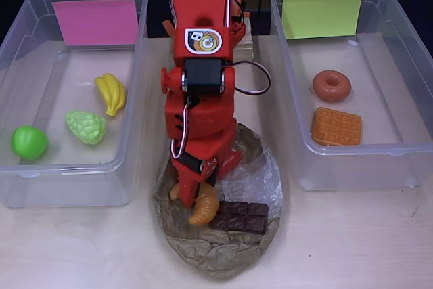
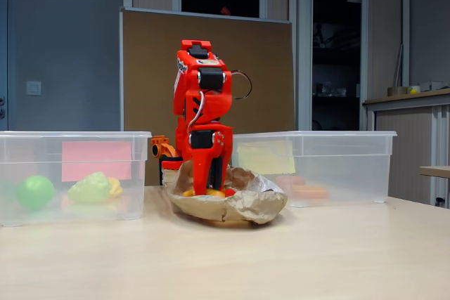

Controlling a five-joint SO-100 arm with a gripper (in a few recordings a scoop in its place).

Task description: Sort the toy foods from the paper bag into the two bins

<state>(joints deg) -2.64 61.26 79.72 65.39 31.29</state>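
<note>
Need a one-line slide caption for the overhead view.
Red gripper reaches the orange croissant beside the chocolate bar on the paper bag.

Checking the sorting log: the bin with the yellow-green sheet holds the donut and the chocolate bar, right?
Not quite. In the overhead view the bin with the yellow-green sheet holds the donut and the waffle; the chocolate bar lies on the paper bag.

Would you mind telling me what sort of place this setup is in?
Probably an office or lab room: a brown pinboard behind the table, a wall switch, and a doorway onto dark shelving.
</note>
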